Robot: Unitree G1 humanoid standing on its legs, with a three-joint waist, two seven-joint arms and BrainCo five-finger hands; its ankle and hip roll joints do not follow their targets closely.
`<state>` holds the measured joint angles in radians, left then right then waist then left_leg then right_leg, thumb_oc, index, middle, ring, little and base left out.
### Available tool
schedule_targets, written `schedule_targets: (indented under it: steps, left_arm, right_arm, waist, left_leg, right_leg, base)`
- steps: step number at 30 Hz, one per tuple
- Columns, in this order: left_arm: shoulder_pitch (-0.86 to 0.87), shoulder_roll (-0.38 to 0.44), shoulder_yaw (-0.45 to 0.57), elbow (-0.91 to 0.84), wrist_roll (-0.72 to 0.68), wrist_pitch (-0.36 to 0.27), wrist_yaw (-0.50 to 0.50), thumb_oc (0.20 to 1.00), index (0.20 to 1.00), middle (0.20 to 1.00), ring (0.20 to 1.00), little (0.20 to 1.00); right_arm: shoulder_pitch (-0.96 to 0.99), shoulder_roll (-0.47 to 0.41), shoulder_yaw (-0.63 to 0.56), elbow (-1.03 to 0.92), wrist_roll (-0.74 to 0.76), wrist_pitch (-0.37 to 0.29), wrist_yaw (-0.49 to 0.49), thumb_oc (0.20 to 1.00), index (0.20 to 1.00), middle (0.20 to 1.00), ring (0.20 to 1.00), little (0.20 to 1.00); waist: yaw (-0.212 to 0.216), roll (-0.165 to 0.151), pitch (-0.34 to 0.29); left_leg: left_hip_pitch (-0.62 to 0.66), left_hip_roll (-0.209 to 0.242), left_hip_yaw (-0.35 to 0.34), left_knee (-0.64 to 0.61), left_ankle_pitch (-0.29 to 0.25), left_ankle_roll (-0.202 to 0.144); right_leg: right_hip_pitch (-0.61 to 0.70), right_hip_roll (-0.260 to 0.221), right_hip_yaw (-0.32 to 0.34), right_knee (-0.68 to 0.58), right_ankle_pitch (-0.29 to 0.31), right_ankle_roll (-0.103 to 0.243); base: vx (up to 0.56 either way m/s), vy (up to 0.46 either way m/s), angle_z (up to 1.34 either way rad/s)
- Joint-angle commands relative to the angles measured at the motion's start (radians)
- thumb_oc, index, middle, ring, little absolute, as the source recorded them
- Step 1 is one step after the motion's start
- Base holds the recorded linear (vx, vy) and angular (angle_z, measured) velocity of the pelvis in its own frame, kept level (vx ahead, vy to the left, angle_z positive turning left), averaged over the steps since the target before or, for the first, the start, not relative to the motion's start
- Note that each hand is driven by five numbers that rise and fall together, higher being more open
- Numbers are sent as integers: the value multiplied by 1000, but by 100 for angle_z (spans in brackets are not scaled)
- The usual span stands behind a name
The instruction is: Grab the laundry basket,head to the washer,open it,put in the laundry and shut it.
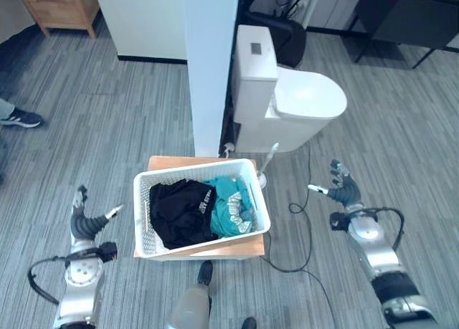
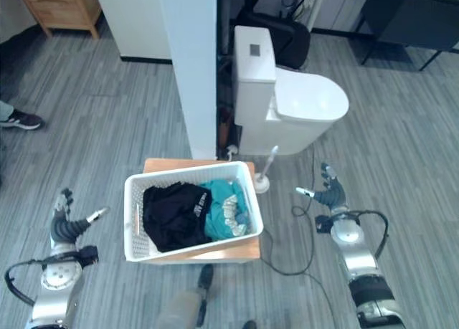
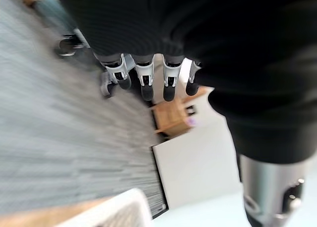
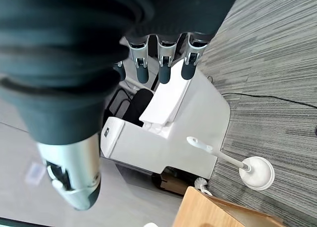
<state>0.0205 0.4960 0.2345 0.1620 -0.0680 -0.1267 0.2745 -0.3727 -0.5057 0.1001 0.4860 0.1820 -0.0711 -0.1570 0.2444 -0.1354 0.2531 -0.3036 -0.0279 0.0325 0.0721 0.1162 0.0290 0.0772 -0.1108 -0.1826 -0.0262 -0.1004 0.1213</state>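
Grey striped carpet floor (image 1: 107,128), running under everything. White pillar (image 1: 210,64), upright, far of the basket. White toilet (image 1: 287,99), lid down, just right of the pillar, cistern on its far-left side. Wooden cabinet (image 1: 61,6), far left corner. Low wooden platform (image 1: 168,162), on the floor just near the pillar, carrying the basket. White laundry basket (image 1: 251,182), perforated walls, resting on the platform between the two hands, touched by neither. Black garment (image 1: 179,211), crumpled in the basket's left half. Teal garment (image 1: 229,203), bunched in the right half, touching the black one. Toilet brush (image 2: 265,173), white, standing in its round holder on the floor between basket and toilet. Person's shoe (image 1: 21,118), dark with a white sole, at the left edge.

Left hand (image 1: 86,218): left of the basket, well apart from it, fingers straight and spread, thumb out, holding nothing. Right hand (image 1: 343,189): right of the basket, over bare carpet, fingers extended and relaxed, holding nothing.
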Motion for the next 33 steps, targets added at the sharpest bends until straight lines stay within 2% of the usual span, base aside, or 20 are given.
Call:
schedule_targets:
  steps: [1, 4, 7, 11, 14, 16, 20, 21, 23, 26, 29, 30, 33]
  left_arm:
    - [12, 58, 29, -74, -24, -14, 16, 1000, 1000, 1000, 1000, 1000]
    - [-58, 98, -11, -70, -126, 29, -30, 1000, 1000, 1000, 1000, 1000]
    - [-91, 130, -33, -62, -128, 50, -48, 1000, 1000, 1000, 1000, 1000]
    - [-251, 186, -121, -6, -107, 106, -79, 1000, 1000, 1000, 1000, 1000]
    - [-327, 189, -167, 42, -118, 121, -76, 1000, 1000, 1000, 1000, 1000]
    - [-446, 186, -252, 125, -158, 140, -73, 1000, 1000, 1000, 1000, 1000]
    - [-569, 180, -335, 211, -170, 171, -66, 1000, 1000, 1000, 1000, 1000]
    - [-606, 146, -387, 270, -260, 172, -86, 1000, 1000, 1000, 1000, 1000]
    - [-633, 133, -422, 311, -304, 176, -83, 1000, 1000, 1000, 1000, 1000]
    - [-667, 120, -445, 362, -329, 177, -68, 1000, 1000, 1000, 1000, 1000]
    - [-720, 112, -447, 421, -292, 171, -19, 1000, 1000, 1000, 1000, 1000]
    - [-728, 104, -426, 430, -252, 165, 23, 1000, 1000, 1000, 1000, 1000]
    - [-674, 96, -377, 367, -207, 157, 44, 1000, 1000, 1000, 1000, 1000]
  right_arm:
    - [-29, -77, 16, 11, 28, 6, -52, 1000, 1000, 1000, 1000, 1000]
    - [-125, -80, 65, 59, 55, 41, -50, 1000, 1000, 1000, 1000, 1000]
    - [-177, -78, 92, 86, 63, 58, -50, 1000, 1000, 1000, 1000, 1000]
    - [-312, -52, 162, 158, 88, 85, -47, 1000, 1000, 1000, 1000, 1000]
    - [-359, -38, 193, 172, 90, 95, -46, 1000, 1000, 1000, 1000, 1000]
    - [-431, -22, 242, 203, 97, 104, -45, 1000, 1000, 1000, 1000, 1000]
    - [-508, -5, 283, 227, 93, 120, -55, 1000, 1000, 1000, 1000, 1000]
    - [-565, 13, 315, 257, 95, 136, -59, 1000, 1000, 1000, 1000, 1000]
    - [-590, 24, 334, 274, 99, 145, -60, 1000, 1000, 1000, 1000, 1000]
    - [-608, 37, 355, 279, 99, 153, -61, 1000, 1000, 1000, 1000, 1000]
    - [-603, 47, 368, 259, 100, 151, -65, 1000, 1000, 1000, 1000, 1000]
    - [-582, 51, 365, 231, 90, 145, -72, 1000, 1000, 1000, 1000, 1000]
    - [-538, 47, 335, 191, 70, 137, -84, 1000, 1000, 1000, 1000, 1000]
  waist:
    - [-1, 18, 15]
    - [-3, 29, 61]
    - [-4, 36, 85]
    - [-12, 49, 126]
    - [-16, 51, 137]
    - [-24, 54, 149]
    - [-34, 61, 160]
    - [-37, 69, 176]
    - [-41, 74, 179]
    - [-46, 78, 180]
    - [-50, 75, 185]
    - [-54, 71, 189]
    - [-52, 74, 194]
  left_leg:
    - [-100, 73, -33, 106, -83, -63]
    - [-127, 81, -42, 99, -63, -64]
    - [-135, 85, -46, 102, -62, -68]
    - [-150, 92, -55, 95, -44, -78]
    - [-153, 94, -56, 87, -36, -82]
    - [-161, 97, -57, 79, -22, -86]
    - [-165, 97, -54, 71, -13, -92]
    - [-168, 98, -47, 73, -14, -96]
    - [-169, 99, -43, 71, -10, -96]
    - [-173, 101, -40, 66, -2, -96]
    - [-170, 102, -36, 60, 1, -99]
    - [-165, 101, -35, 58, -4, -102]
    - [-170, 101, -36, 54, 2, -103]
  right_leg:
    - [-112, -36, -23, 83, 16, -10]
    - [-153, -26, -31, 98, 19, -14]
    - [-169, -22, -34, 112, 15, -17]
    - [-198, -11, -40, 120, 15, -24]
    - [-206, -8, -40, 119, 16, -25]
    - [-218, -4, -43, 116, 24, -25]
    - [-227, -2, -49, 111, 31, -25]
    - [-232, -3, -46, 111, 34, -24]
    - [-236, -3, -45, 111, 37, -24]
    - [-241, -3, -45, 108, 44, -25]
    - [-240, -2, -48, 103, 47, -23]
    - [-239, -2, -47, 104, 44, -22]
    - [-242, -4, -54, 103, 46, -23]
  base:
    - [-38, 8, 1]
    - [-59, -1, 4]
    - [-54, -7, 2]
    - [-59, -7, 4]
    - [-35, -11, 5]
    - [-57, -18, 4]
    - [-39, -2, 3]
    - [-47, 23, 2]
    - [-15, 10, 0]
    - [-5, 6, 5]
    - [9, -13, 0]
    - [0, 0, 0]
    - [8, -15, 0]
